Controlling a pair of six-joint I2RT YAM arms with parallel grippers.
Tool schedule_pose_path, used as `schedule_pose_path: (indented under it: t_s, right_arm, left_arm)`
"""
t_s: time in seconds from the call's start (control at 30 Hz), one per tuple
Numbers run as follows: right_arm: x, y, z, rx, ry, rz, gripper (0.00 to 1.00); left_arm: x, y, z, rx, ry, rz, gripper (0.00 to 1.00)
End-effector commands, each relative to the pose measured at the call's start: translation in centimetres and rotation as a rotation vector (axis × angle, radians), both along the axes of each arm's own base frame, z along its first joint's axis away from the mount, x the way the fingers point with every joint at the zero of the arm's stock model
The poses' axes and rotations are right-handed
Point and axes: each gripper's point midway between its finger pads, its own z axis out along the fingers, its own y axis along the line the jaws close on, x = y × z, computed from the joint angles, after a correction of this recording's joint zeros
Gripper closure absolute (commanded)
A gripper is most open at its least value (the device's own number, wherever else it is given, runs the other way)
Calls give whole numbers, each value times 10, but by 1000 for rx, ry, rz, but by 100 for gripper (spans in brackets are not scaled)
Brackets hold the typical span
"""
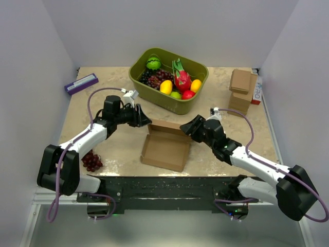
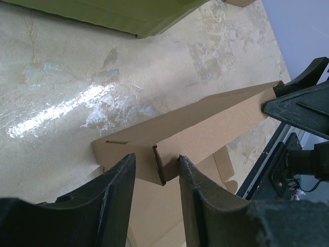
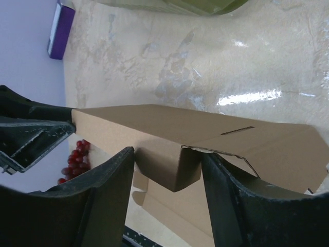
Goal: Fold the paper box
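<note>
- Progress judged early to middling: plain brown cardboard paper box (image 1: 165, 149) lying open at mid tabletop (image 1: 115, 146), between the two arms. Base flat, far long panel lifted off the surface, a slot cut showing in it. Near panels and small tabs seemingly flat and untucked; no closed box yet.
- Left to do, by that reading: end tabs turned in, remaining walls raised, lid brought over and tucked.
- Far left: slim purple rectangular box (image 1: 81, 83) near the tabletop's back corner, well apart from the work.
- Left, toward the near edge: bunch of dark red grapes (image 1: 92, 161) just beside the left arm.
- Left gripper (image 1: 145, 121) at the left end of the raised panel. Partly closed, fingers (image 2: 115, 193) straddling the folded corner, cardboard filling the gap and seeming to meet both sides. Read as a pinch on the paper box.
- Behind centre: olive green plastic bin (image 1: 164, 100) of fruit, just beyond the paper box, apart from it as far as visible.
- Right gripper (image 1: 186, 128) at the right end of the same panel. About half wide, fingers (image 3: 226, 195) on either side of the end tab. Squeezing or merely bracketing: cannot tell.
- Far right: stack of smaller brown cardboard boxes (image 1: 240, 90), well apart, no part of the fold.
</note>
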Motion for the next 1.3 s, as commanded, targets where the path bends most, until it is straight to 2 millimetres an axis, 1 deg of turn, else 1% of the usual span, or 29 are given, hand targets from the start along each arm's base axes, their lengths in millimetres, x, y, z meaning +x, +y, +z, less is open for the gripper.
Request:
schedule_pose_path:
  t_s: [0.0,0.03,0.2,0.23,0.27,0.43,0.5,0.53,0.57,0.6,0.63,0.67,0.7,0.77,0.8,0.83,0.87,0.93,0.97,1.0,1.03,1.07,1.1,1.13,1.17,1.23,1.27]
  right_arm:
    - [8,6,24,153,-56,-37,46]
    - [8,6,24,164,-55,-42,48]
    - [12,10,21,256,-41,-71,55]
    - [13,10,20,269,-39,-79,59]
    - [13,10,20,295,-38,-89,61]
    - [17,7,14,316,-26,-129,71]
    - [18,4,11,308,-27,-146,73]
    - [18,2,14,310,-34,-152,75]
    - [17,-1,10,302,-30,-160,76]
    - [17,-3,11,303,-37,-169,76]
    - [16,-4,14,300,-50,-166,75]
    - [15,-6,13,281,-48,-167,72]
    - [15,-8,14,263,-53,-170,61]
    - [12,-15,17,194,-67,-169,48]
    - [12,-20,20,171,-79,-177,38]
    - [9,-25,19,130,-89,-170,35]
    - [2,-32,19,105,-89,-170,32]
    - [-4,-39,20,74,-109,-161,29]
    - [-11,-44,11,51,-92,-155,28]
    - [-16,-46,19,64,-115,-145,29]
    - [-21,-47,18,53,-124,-127,30]
    - [-26,-51,8,27,-104,-122,31]
    - [-30,-53,10,26,-117,-114,33]
    - [-32,-54,8,-2,-124,-97,35]
    - [-35,-54,3,-22,-115,-87,40]
    - [-35,-51,-2,-59,-110,-65,47]
    - [-35,-50,-5,-87,-93,-61,54]
  left_arm:
    - [-3,-5,0,-12,-7,-28,57]
    - [-3,-5,1,-13,-10,-30,57]
    - [-6,-7,-1,-13,-3,-38,58]
    - [-6,-8,-1,-13,-3,-40,58]
    - [-6,-8,-1,-13,-4,-42,58]
    - [-8,-9,-1,-14,-3,-44,59]
    - [-7,-9,-1,-12,-3,-44,59]
    - [-7,-9,-1,-12,-4,-42,59]
    - [-7,-8,-1,-10,-4,-41,59]
    - [-7,-8,-1,-9,-4,-40,59]
    - [-7,-8,-2,-8,-3,-38,59]
    - [-6,-8,-2,-7,-3,-36,59]
    - [-6,-7,-2,-5,-5,-33,59]
    - [-5,-6,-3,1,-1,-22,59]
    - [-5,-6,-4,3,-1,-23,59]
    - [-4,-6,-4,3,-1,-22,59]
    - [-4,-6,-4,5,0,-19,59]
    - [-4,-5,-5,9,4,-13,60]
    - [-4,-5,-6,11,5,-13,60]
    - [-3,-4,-7,12,6,-11,60]
    - [-3,-4,-6,12,4,-11,60]
    - [-3,-5,-7,12,7,-11,60]
    - [-3,-4,-7,12,7,-9,60]
    - [-3,-4,-7,13,4,-10,60]
    - [-3,-4,-7,13,5,-10,60]
    - [-3,-5,-7,11,5,-11,60]
    - [-3,-5,-6,11,4,-11,60]
